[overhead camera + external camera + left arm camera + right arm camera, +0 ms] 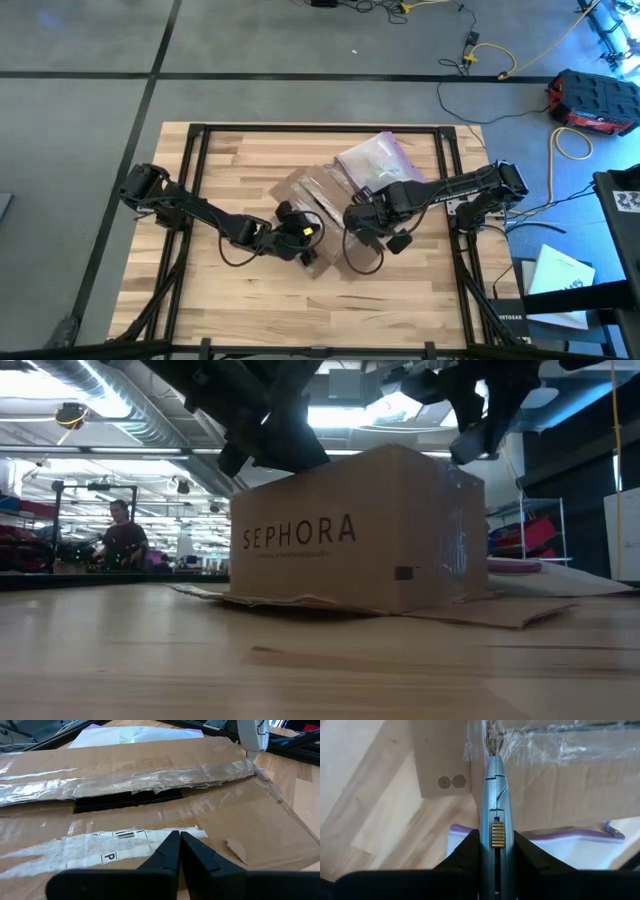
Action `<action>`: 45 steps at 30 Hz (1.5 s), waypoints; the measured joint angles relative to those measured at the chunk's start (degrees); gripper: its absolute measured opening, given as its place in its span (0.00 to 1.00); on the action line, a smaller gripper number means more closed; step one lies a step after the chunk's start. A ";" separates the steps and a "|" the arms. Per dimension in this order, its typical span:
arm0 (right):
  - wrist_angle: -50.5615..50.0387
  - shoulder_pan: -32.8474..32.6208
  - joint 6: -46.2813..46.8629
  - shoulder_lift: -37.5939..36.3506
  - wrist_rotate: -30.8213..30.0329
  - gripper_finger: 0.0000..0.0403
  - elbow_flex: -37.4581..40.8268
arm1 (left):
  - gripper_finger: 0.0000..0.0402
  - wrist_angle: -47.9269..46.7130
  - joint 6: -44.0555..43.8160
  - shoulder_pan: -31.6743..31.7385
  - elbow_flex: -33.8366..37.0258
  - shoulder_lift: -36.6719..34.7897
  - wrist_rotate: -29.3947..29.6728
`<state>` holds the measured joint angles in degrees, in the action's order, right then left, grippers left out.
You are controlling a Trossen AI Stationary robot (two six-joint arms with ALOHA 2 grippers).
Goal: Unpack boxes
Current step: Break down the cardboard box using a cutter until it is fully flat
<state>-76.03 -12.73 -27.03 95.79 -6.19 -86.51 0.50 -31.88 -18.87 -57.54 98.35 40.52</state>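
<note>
Box (312,200) sits mid-worktop (200,300), tape seam on top already partly split. Right claw (495,851) is clamped on the grey knife (493,795), its tip at the taped corner edge of the box. Left claw (178,851) is pinched shut, empty, pressing down on the label (100,851), I think. Risk: the blade snags in bunched tape and drags the box, or goes deep and nicks what's inside. The bag (375,157) lies just beyond.
</note>
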 joint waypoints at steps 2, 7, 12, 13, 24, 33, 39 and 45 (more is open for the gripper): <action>0.86 0.00 0.05 0.00 0.99 0.14 0.04 | 0.00 -0.01 -0.02 0.00 0.00 0.00 -0.02; 2.87 -0.05 1.87 0.00 3.05 0.14 0.06 | 0.00 -0.15 0.00 -0.02 0.00 0.00 0.03; 5.26 -0.16 4.42 0.00 5.12 0.14 0.06 | 0.00 -0.16 0.03 0.00 0.00 0.00 0.39; 5.57 -0.39 4.69 0.00 5.33 0.14 0.06 | 0.00 -0.16 0.03 0.02 0.00 0.00 0.39; 12.47 -3.56 13.69 -2.89 2.87 0.14 -4.60 | 0.00 0.43 1.08 0.07 -0.07 0.02 0.15; 6.28 -4.85 44.94 -16.93 -19.75 0.14 4.17 | 0.00 0.43 9.64 -0.58 0.08 -1.42 -0.25; 23.04 -9.52 73.57 -30.74 -18.62 0.14 32.75 | 0.00 1.33 14.39 0.62 0.22 -3.92 -5.01; 35.47 -13.49 89.94 -31.92 -16.12 0.14 47.54 | 0.00 2.67 17.04 3.32 0.11 -5.46 -10.67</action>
<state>-40.56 -26.23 62.91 63.87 -22.31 -38.97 3.17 -14.85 -15.55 -57.43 92.88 29.84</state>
